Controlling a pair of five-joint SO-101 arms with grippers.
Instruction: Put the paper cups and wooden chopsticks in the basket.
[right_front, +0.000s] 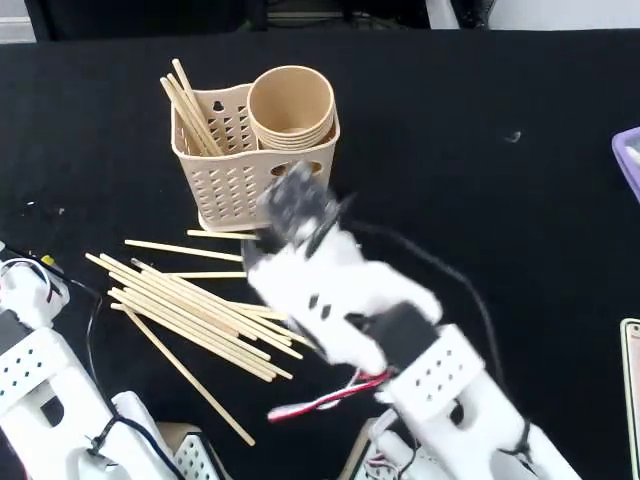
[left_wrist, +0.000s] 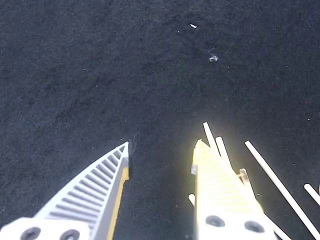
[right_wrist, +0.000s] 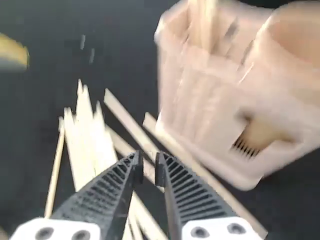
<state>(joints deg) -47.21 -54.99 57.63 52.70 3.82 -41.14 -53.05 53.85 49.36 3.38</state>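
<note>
A beige perforated basket (right_front: 232, 175) stands at the back of the black table. Stacked paper cups (right_front: 291, 104) sit in one compartment and several wooden chopsticks (right_front: 190, 110) stand in the other. More loose chopsticks (right_front: 190, 312) lie fanned out in front of the basket. My right gripper (right_front: 296, 205) hovers just before the basket's front wall (right_wrist: 215, 115), above the chopstick pile (right_wrist: 90, 135); its fingers (right_wrist: 131, 167) are almost together with nothing between them (right_wrist: 147, 162). My left gripper (left_wrist: 162, 150) stands open low over bare cloth, with chopstick ends (left_wrist: 270, 175) beside one finger.
A purple object (right_front: 628, 158) sits at the table's right edge, and a white card (right_front: 631, 375) lies nearer along that edge. Red and white cables (right_front: 320, 398) hang by the right arm's forearm. The left arm's base (right_front: 35, 395) is at the near left corner.
</note>
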